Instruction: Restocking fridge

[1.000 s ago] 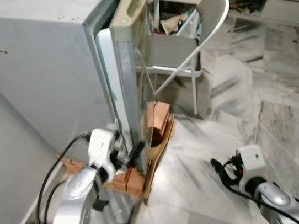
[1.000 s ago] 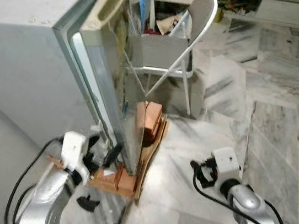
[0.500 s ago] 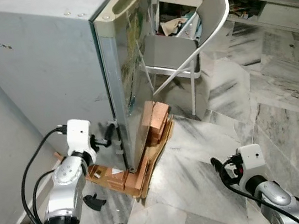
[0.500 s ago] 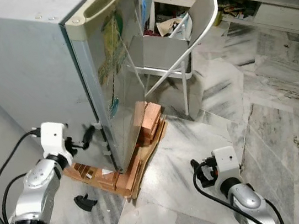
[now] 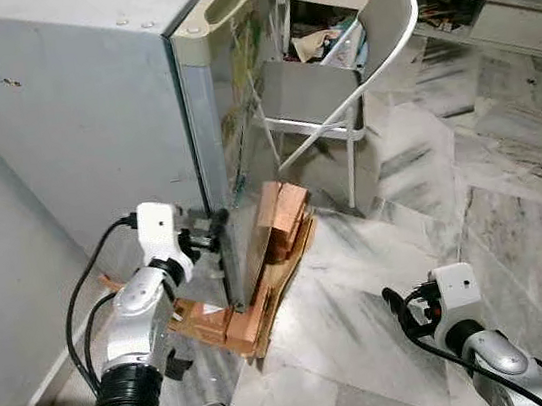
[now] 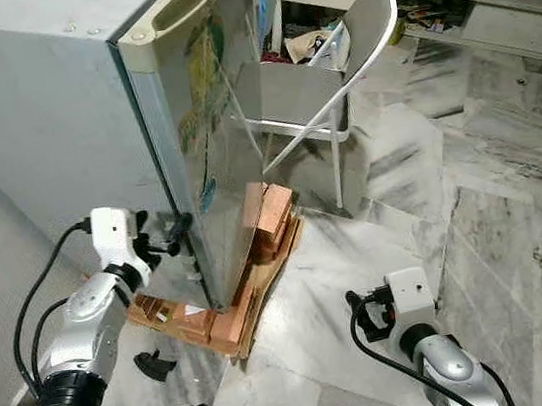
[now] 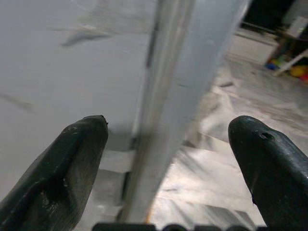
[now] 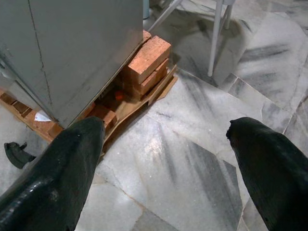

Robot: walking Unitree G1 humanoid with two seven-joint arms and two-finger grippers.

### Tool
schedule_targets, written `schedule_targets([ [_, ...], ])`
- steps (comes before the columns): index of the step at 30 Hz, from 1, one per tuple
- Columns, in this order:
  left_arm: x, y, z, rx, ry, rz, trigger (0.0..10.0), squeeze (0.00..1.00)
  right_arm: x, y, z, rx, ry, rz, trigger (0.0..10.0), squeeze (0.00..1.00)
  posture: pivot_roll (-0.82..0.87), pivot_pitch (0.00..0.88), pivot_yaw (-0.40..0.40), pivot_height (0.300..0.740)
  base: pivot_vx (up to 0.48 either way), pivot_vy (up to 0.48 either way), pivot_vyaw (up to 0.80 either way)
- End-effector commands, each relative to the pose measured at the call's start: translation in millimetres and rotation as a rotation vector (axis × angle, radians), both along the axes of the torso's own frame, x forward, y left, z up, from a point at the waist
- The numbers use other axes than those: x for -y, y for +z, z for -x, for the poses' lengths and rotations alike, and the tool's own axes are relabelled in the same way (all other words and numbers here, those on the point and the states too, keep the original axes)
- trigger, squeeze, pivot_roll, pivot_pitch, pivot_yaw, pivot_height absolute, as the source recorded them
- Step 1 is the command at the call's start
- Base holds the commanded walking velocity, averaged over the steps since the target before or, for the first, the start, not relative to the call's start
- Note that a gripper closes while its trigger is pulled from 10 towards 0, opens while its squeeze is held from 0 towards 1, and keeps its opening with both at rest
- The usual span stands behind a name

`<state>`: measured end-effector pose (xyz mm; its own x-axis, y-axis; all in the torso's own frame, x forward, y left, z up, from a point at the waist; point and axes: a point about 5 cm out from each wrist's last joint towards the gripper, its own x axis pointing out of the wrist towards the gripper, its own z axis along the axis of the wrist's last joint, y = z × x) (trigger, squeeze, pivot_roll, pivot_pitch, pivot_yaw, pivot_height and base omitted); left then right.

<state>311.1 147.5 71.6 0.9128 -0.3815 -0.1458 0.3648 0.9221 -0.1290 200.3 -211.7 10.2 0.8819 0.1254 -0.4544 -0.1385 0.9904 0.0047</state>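
With the fridge [image 5: 87,118] at eleven o'clock, its door [image 6: 205,131] shut, the spread left gripper [image 5: 210,228] straddling the door's lower edge could slip off the smooth metal, rocking the fridge on its bricks [image 5: 278,217].

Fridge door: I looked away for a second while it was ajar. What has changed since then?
The fridge door has swung shut against the fridge. The left claw, low at the door's edge while it was ajar, drew back and is at that edge again, fingers open astride it in the left wrist view. The right claw stayed open, low over the marble floor. The bricks and folding chair stayed put.
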Motion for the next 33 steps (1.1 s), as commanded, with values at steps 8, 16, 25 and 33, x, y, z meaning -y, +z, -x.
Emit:
schedule_targets([
  [8, 19.6, 4, -6.9, 0.003, -0.066, 0.035, 10.0, 1.00, 3.6, 1, 1.3, -0.002, -0.001, 0.007, 10.0, 0.00, 0.01, 0.074, -0.093, 0.740, 0.000, 0.000, 0.00],
  [16, 31.3, 11, -19.4, 0.046, -0.091, -0.042, 10.0, 0.49, 7.2, 11, -8.4, 0.044, -0.032, 0.015, 10.0, 0.00, 0.00, 0.080, -0.083, 0.740, 0.000, 0.000, 0.00],
  [25, 28.8, 17, -31.6, 0.059, -0.045, -0.097, 10.0, 0.00, 0.6, 20, -13.4, 0.075, -0.025, 0.000, 10.0, 0.00, -0.01, 0.080, -0.075, 0.740, 0.000, 0.000, 0.00],
  [33, 124.4, 56, -26.0, 0.222, -0.435, -0.101, 10.0, 0.00, -1.7, 18, -14.0, 0.056, -0.015, -0.006, 10.0, 0.00, 0.00, 0.071, -0.076, 0.740, 0.000, 0.000, 0.00],
])
